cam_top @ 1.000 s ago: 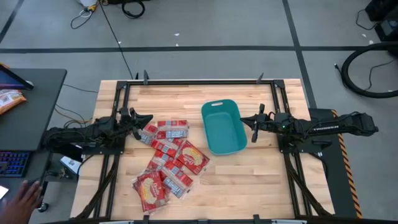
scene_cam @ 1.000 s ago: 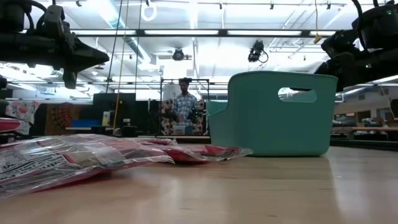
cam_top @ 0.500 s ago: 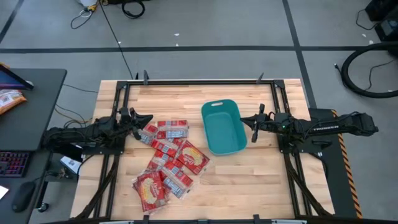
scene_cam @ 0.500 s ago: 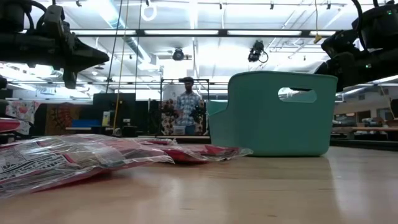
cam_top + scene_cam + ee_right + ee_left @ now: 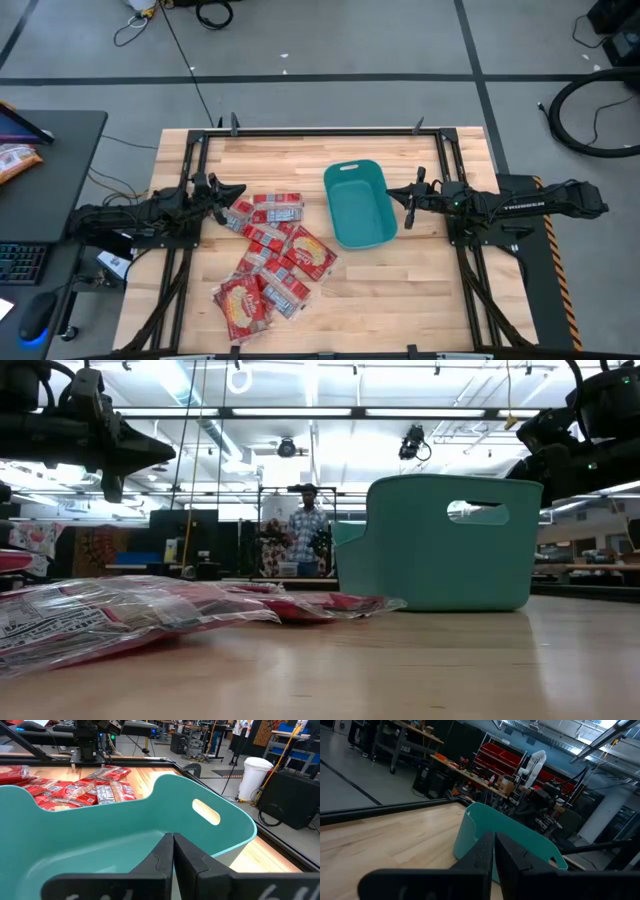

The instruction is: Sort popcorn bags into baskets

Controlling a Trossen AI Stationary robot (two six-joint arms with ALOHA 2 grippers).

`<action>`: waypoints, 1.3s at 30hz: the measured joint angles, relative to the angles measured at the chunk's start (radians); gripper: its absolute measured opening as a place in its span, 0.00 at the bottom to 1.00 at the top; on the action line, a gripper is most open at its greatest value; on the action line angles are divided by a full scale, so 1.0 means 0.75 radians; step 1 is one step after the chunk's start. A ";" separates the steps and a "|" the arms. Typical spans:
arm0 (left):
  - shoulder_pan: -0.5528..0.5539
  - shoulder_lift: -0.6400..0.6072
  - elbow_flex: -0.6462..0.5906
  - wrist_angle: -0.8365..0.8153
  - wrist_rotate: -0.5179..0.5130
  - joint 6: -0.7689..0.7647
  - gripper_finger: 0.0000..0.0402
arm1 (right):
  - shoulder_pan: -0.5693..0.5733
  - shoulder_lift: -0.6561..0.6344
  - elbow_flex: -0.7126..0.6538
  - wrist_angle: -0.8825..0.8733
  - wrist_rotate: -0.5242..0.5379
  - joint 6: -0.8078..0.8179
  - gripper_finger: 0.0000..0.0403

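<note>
Several red popcorn bags (image 5: 272, 255) lie flat in an overlapping heap on the table's left-centre; in the low view the bags (image 5: 150, 610) spread along the wood. The teal basket (image 5: 359, 203) stands upright right of them, hollow inside (image 5: 125, 850). My left gripper (image 5: 241, 189) hovers shut above the table at the heap's far-left end, pointing toward the basket (image 5: 510, 845). My right gripper (image 5: 393, 194) hovers shut just right of the basket, pointing at it. Neither touches anything.
Black frame rails (image 5: 320, 131) run along the table's far edge and down both sides. Bare wood lies near the table's near-right corner (image 5: 400, 300). A desk with a keyboard (image 5: 20, 262) and mouse stands left of the table. A person (image 5: 306, 530) stands in the room far behind.
Both arms have kept still. A hand that showed at the desk left of the table has drawn away. The person in the room behind has shifted slightly to the right.
</note>
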 joint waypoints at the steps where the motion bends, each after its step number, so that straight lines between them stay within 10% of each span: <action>1: 0.000 0.000 0.000 0.000 0.000 0.001 0.06 | 0.000 0.000 0.000 0.000 0.000 0.000 0.04; 24: 0.000 0.000 0.000 0.004 -0.003 -0.005 0.06 | 0.000 0.000 0.000 0.000 0.000 0.000 0.04; 31: 0.000 0.000 0.000 0.306 -0.234 -0.569 0.06 | 0.000 0.000 0.000 -0.001 0.000 0.000 0.04; 39: 0.000 0.000 0.000 0.425 -0.291 -0.629 0.06 | -0.002 0.000 0.000 0.076 0.000 0.011 0.04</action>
